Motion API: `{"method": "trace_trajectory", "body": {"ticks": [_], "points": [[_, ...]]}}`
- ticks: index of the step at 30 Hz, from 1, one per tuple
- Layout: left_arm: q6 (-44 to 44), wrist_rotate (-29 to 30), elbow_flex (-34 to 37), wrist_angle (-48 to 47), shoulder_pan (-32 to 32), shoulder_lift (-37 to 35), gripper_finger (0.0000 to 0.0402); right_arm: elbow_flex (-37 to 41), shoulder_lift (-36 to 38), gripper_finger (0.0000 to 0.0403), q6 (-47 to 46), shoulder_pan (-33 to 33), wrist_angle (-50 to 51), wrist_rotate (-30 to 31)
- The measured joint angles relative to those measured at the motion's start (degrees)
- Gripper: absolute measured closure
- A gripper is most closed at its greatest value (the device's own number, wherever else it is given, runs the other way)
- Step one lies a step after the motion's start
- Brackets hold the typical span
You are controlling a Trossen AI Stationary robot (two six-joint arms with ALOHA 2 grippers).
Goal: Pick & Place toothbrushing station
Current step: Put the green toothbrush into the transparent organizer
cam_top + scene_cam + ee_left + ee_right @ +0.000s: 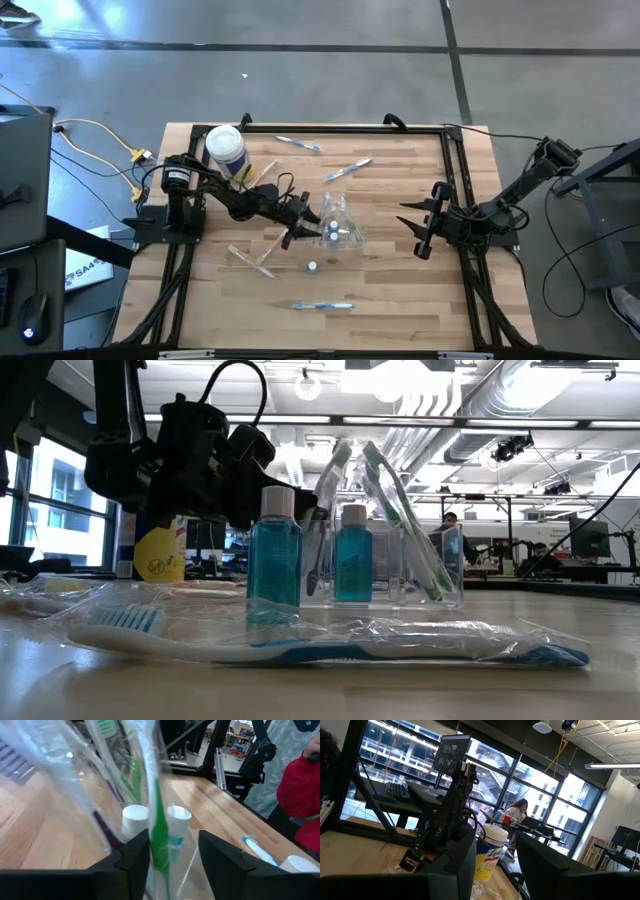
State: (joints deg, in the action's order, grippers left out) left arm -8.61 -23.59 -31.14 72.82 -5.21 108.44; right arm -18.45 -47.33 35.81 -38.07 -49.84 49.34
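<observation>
The clear cup stands at mid-table and holds several wrapped toothbrushes, leaning upright against its wall, and two white-capped blue bottles. My left gripper reaches level to the cup's left side and is open. A wrapped green toothbrush stands up between its fingers, just in front of two white caps. Another capped bottle stands on the table nearer the front. My right gripper waits raised at the right, open and holding nothing. My left gripper stands level, with one finger on each side of the wrapped green toothbrush's handle. The wrapper lies close against the inner side of one finger; whether they touch I cannot tell. The toothbrush stands upright in the cup.
Loose wrapped toothbrushes lie near the front edge, at the left and toward the far side. A white-lidded canister stands at the far left. A person's red sleeve shows beyond the table.
</observation>
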Motion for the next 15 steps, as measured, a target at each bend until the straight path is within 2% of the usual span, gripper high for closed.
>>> {"method": "trace_trajectory", "body": {"ticks": [3,15], "points": [[0.9,0.14,0.0,-0.03,0.0,-0.06,0.0223,0.0,0.0,0.027,0.0,0.0,0.01,0.0],[0.84,0.26,0.02,-0.72,0.0,-0.39,0.0227,0.0,0.0,0.027,0.0,0.0,1.02,0.18]]}}
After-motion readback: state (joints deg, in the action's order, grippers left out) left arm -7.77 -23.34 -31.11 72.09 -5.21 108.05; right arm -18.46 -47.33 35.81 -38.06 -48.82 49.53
